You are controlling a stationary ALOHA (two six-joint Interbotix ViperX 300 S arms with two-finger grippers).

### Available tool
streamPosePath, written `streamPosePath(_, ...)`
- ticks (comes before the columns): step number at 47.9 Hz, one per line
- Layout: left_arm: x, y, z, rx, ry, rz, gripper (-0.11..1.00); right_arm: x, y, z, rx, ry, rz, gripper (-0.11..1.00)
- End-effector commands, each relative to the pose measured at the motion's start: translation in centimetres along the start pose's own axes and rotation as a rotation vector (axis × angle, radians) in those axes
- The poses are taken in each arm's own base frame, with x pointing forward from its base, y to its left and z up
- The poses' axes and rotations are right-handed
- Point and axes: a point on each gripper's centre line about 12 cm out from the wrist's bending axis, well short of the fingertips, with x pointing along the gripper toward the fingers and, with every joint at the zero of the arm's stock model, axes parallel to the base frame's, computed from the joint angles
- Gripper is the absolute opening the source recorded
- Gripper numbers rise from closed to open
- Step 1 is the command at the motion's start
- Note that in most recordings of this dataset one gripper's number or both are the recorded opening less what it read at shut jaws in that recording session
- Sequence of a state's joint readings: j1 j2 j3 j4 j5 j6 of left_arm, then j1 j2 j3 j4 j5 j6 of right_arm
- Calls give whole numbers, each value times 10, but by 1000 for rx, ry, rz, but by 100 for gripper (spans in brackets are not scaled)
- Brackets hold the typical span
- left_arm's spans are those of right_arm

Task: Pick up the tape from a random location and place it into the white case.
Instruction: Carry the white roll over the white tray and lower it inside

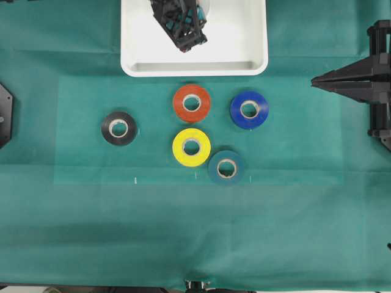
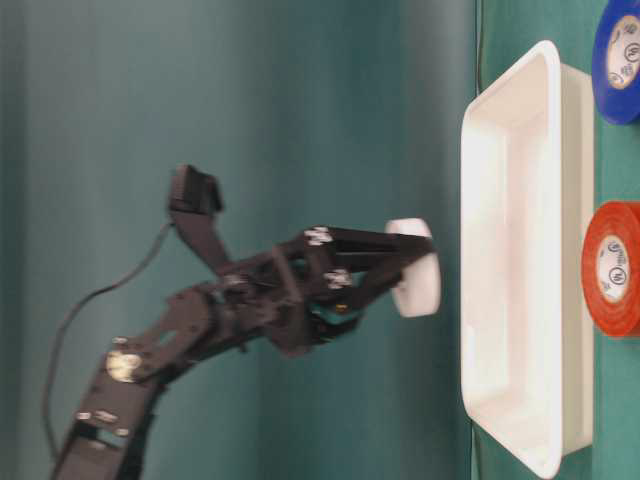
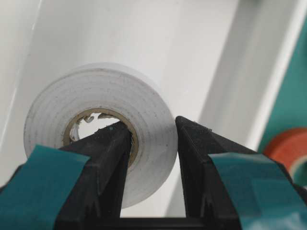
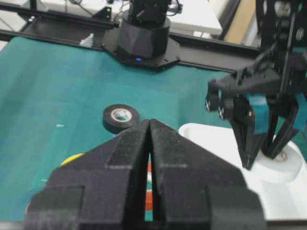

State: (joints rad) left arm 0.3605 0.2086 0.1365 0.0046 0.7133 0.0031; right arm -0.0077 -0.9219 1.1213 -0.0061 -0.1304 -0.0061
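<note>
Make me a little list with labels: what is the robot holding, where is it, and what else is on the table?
held thing: white tape roll
holder: left end effector, one finger through the hole, one outside
place: above the white tray, not touching it
right end effector: shut, holding nothing
loose rolls: orange-red roll, blue roll, yellow roll, black roll, teal roll

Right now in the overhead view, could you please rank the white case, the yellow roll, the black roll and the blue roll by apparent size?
1. The white case, by far the largest.
2. The yellow roll and the blue roll look alike; I would not rank them.
3. The black roll looks slightly smaller, though only marginally.
</note>
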Motion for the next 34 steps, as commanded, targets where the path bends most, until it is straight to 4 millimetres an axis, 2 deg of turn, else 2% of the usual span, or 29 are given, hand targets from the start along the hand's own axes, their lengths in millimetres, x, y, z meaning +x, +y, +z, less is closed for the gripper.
streamPosePath(1, 3, 5, -1, -11, -49, 6, 26, 2, 0, 10, -1, -21, -2, 0)
streamPosePath(14, 52, 21, -31, -45, 2, 22, 26, 3, 0, 8, -1, -17, -2, 0)
streamPosePath(22, 62, 22, -32, -45, 3, 22, 26, 3, 0, 8, -1, -15, -2, 0)
streamPosePath(34, 66, 21, -33, -48, 11, 21, 26, 3, 0, 8, -3, -14, -1, 0)
